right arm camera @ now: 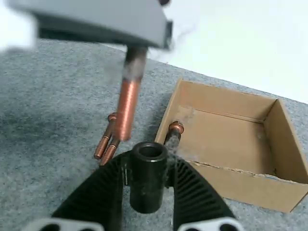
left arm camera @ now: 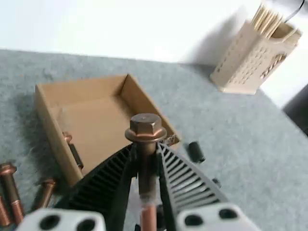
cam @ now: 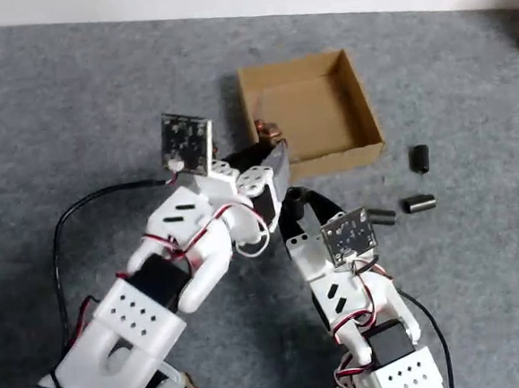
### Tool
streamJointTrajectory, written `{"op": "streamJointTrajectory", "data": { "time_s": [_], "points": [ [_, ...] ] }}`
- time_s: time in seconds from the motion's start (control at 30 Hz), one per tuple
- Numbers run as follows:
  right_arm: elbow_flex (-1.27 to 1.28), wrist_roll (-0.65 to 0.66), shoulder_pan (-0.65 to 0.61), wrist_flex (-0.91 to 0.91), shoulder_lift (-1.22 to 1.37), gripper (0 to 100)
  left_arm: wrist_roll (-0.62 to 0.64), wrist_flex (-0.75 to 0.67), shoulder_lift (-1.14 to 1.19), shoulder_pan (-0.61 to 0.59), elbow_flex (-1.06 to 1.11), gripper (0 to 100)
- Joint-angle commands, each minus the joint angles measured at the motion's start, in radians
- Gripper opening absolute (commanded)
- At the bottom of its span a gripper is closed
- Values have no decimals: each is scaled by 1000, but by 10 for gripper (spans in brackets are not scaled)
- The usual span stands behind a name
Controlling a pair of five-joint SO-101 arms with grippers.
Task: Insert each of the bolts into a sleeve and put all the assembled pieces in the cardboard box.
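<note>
The box (cam: 311, 109) sits just beyond both grippers. The right gripper (right arm camera: 147, 168) is clamped on an upright sleeve (right arm camera: 148, 178), bore facing up. The left gripper (left arm camera: 146, 150), clenched on a bolt (left arm camera: 145, 127), holds it shank-down above the sleeve, nearly parallel to the bore. Its tip is just beside the mouth, not yet in.

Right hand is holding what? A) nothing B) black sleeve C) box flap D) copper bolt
B: the right hand is shut on a black sleeve, bore up; the copper bolt is in the left hand.
</note>
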Motion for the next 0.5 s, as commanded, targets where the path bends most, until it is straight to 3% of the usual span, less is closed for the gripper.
{"op": "streamJointTrajectory", "data": {
  "time_s": [0.0, 0.13, 0.37, 0.47],
  "points": [
    [120, -9, -12, -22, -5, 5, 5, -35, -62, 30, 18, 4],
    [120, -9, -12, -22, -7, 5, 5, -127, -65, 24, 68, 4],
    [120, -9, -12, -21, -7, 5, 5, -480, -65, 24, 242, 5],
    [120, -9, -12, -21, -7, 5, 5, -559, -65, 27, 277, 5]
  ]
}}
